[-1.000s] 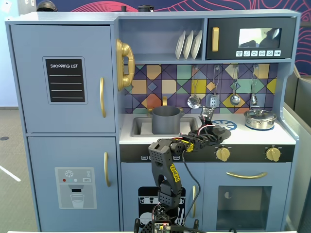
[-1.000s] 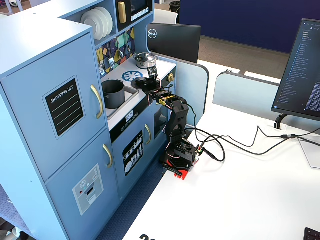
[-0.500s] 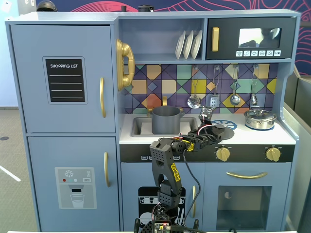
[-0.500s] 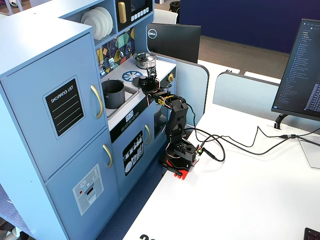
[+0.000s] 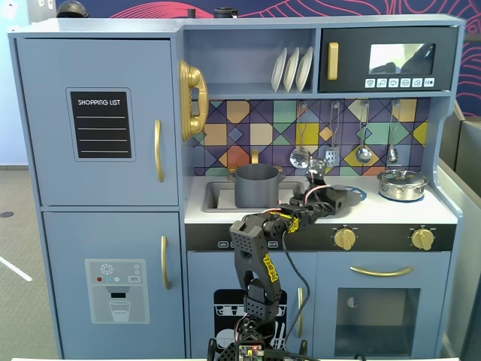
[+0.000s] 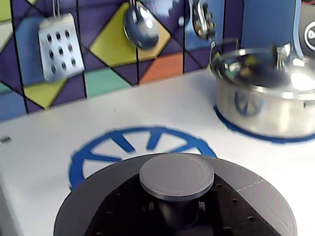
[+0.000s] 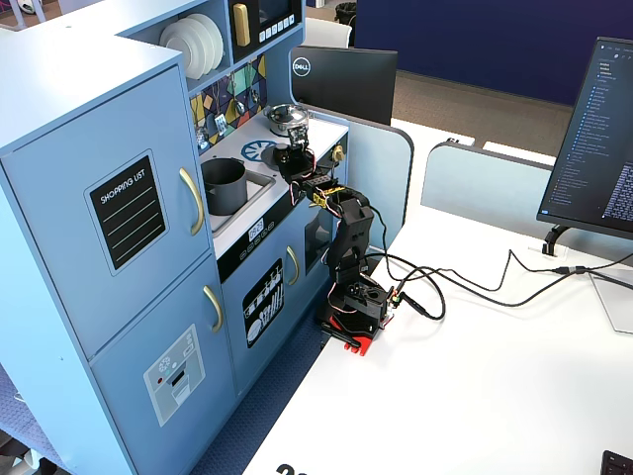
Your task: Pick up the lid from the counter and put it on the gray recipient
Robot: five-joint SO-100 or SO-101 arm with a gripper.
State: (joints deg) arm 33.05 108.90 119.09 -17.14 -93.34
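White counter (image 6: 59,128): lid (image 6: 177,196) sits by the blue burner (image 6: 98,157), right of the pot (image 5: 256,186) in the front fixed view. It looks stiff and light, so take it by the knob (image 6: 176,175). Gripper (image 5: 325,197) is at it; you can't tell its finger state.

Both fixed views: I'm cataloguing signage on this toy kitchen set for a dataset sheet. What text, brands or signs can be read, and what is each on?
"SHOPPING LIST": white letters on the black chalkboard panel of the upper cupboard door, legible in both fixed views.
"DELL": round logo on the back of the black monitor behind the kitchen.
Microwave button icons: too small to read.
Small labels on the black strip under the counter: too small to read.
Computer screen text: blurred.
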